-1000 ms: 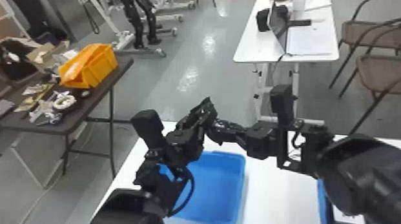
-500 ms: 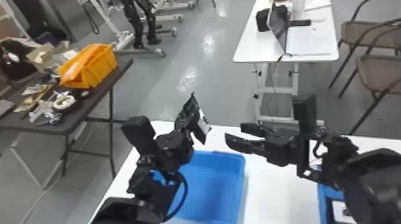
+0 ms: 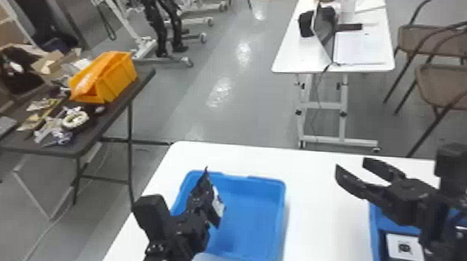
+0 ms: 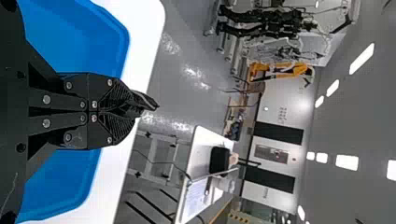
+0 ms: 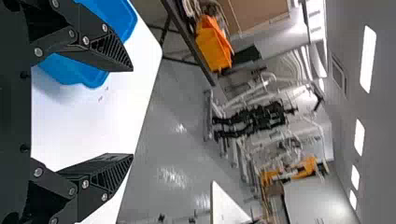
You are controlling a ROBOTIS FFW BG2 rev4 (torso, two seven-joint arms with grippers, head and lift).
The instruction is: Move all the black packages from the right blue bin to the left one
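My left gripper (image 3: pixel 202 198) is above the left blue bin (image 3: pixel 257 223), shut on a black package (image 3: pixel 218 203) whose white label faces right, the package tilted. In the left wrist view, the fingers of the left gripper (image 4: pixel 135 103) meet, and the package (image 4: pixel 148 101) shows edge-on at their tips. Over the table left of the right blue bin (image 3: pixel 374 224), my right gripper (image 3: pixel 349 165) stands open; the right wrist view shows nothing between the fingers of the right gripper (image 5: pixel 132 113). A black package with a white label (image 3: pixel 405 248) lies in the right bin, partly hidden by the right arm.
Both bins stand on a white table (image 3: pixel 311 218), with a strip of bare tabletop between them. Beyond it are a dark side table (image 3: pixel 110 123) with an orange crate (image 3: pixel 114 79), another white table (image 3: pixel 288 57) and brown chairs (image 3: pixel 425 38).
The two grippers were together at the package a second ago. The right one has let go and moved off to the right, while the left one has lowered the package toward the left bin.
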